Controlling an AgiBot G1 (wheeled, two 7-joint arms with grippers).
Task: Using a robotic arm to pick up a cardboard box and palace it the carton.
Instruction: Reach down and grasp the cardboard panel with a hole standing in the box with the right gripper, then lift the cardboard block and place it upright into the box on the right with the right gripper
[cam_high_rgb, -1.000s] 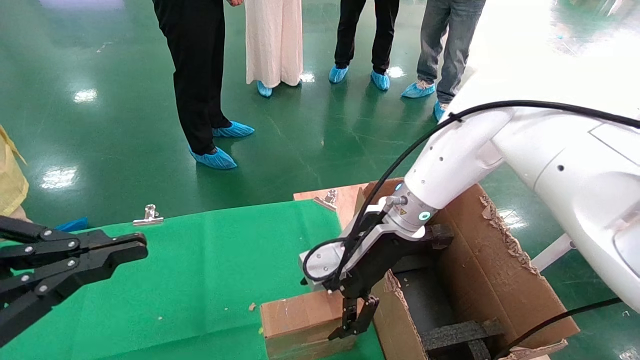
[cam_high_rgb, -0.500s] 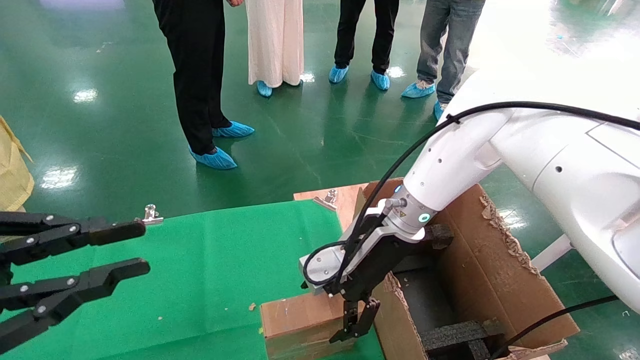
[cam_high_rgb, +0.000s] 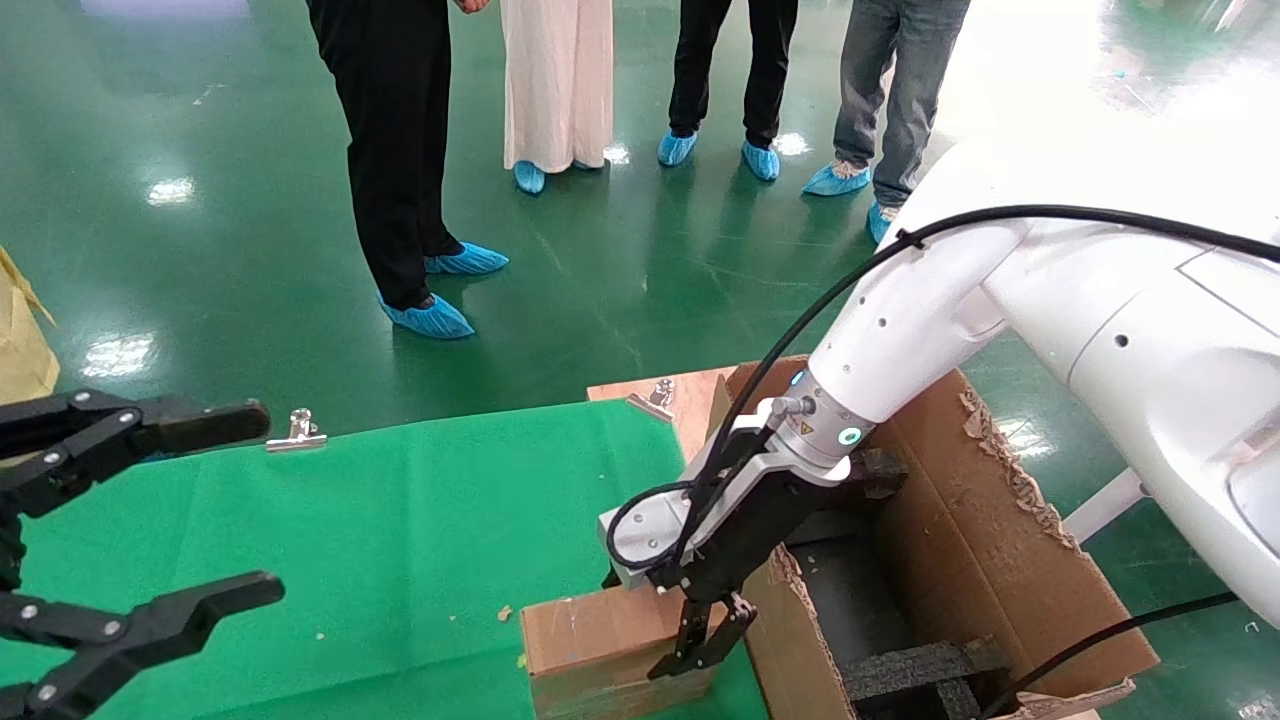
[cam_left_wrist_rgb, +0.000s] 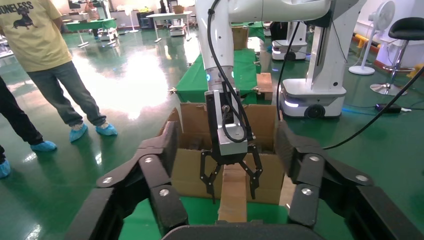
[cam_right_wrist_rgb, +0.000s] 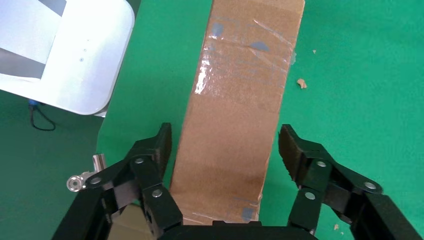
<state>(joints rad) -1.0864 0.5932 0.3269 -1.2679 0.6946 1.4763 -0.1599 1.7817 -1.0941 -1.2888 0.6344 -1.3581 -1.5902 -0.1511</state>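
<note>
The small brown cardboard box (cam_high_rgb: 598, 648) lies on the green cloth beside the carton's near wall, with clear tape on its top (cam_right_wrist_rgb: 240, 95). My right gripper (cam_high_rgb: 692, 652), on the white robotic arm (cam_high_rgb: 900, 330), stands open over the box's end. Its fingers straddle the box's two long sides, with slivers of green cloth showing on both sides. The large carton (cam_high_rgb: 965, 520) stands to the right, flaps up, with black foam inside (cam_high_rgb: 915, 668). My left gripper (cam_high_rgb: 262, 500) hovers half open over the cloth's left part and holds nothing.
The green cloth (cam_high_rgb: 420, 520) is clamped by metal clips (cam_high_rgb: 297, 431) to a wooden board (cam_high_rgb: 690, 395). Several people in blue shoe covers (cam_high_rgb: 430, 318) stand on the green floor beyond. Small cardboard crumbs (cam_right_wrist_rgb: 301, 83) lie on the cloth.
My left gripper went from shut to half open. My right gripper stayed over the box's end, its fingers shifting only slightly.
</note>
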